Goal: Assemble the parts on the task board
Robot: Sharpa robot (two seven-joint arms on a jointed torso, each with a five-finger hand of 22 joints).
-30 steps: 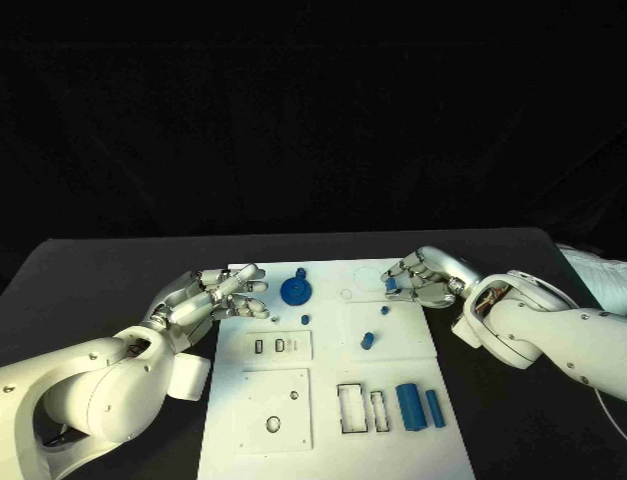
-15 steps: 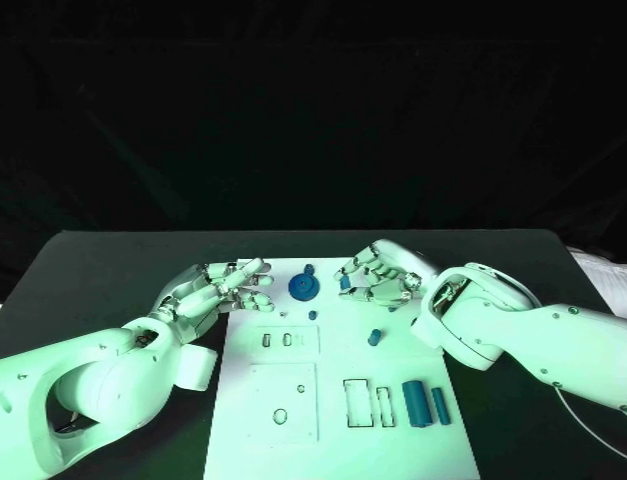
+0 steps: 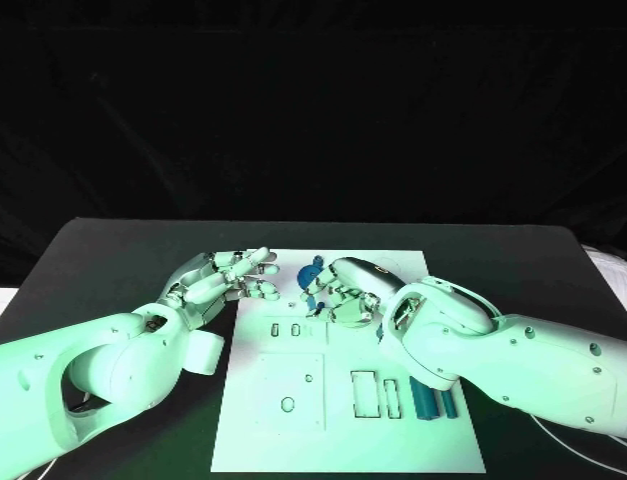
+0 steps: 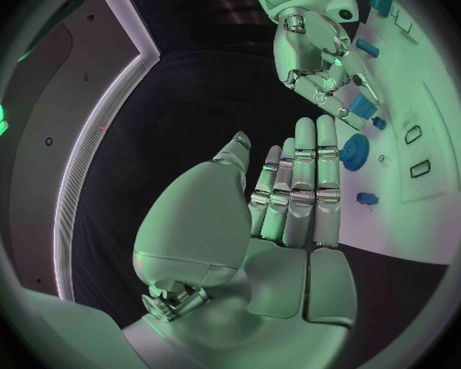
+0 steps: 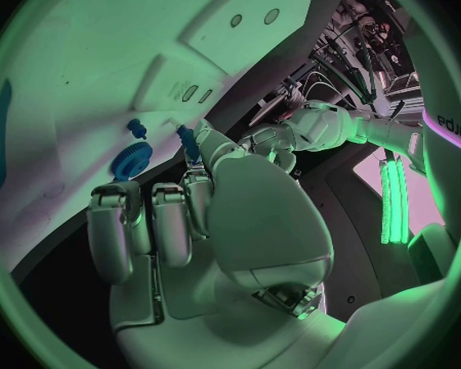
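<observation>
Task board (image 3: 345, 400) is laid flat mid-desk (image 3: 126, 250). Small blue part (image 4: 362, 106) is pinched in right hand (image 3: 345, 290) fingers above board's far end, near blue gear (image 4: 354, 151). Left hand (image 3: 227, 280) is held released, fingers extended, at board's left edge.

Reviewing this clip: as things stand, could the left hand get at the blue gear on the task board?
Probably yes. The left hand hovers open at the task board's edge, fingers pointing toward the blue gear, with bare board between them. The right hand is close on the gear's other side, holding a small blue part, so it could crowd the approach.
</observation>
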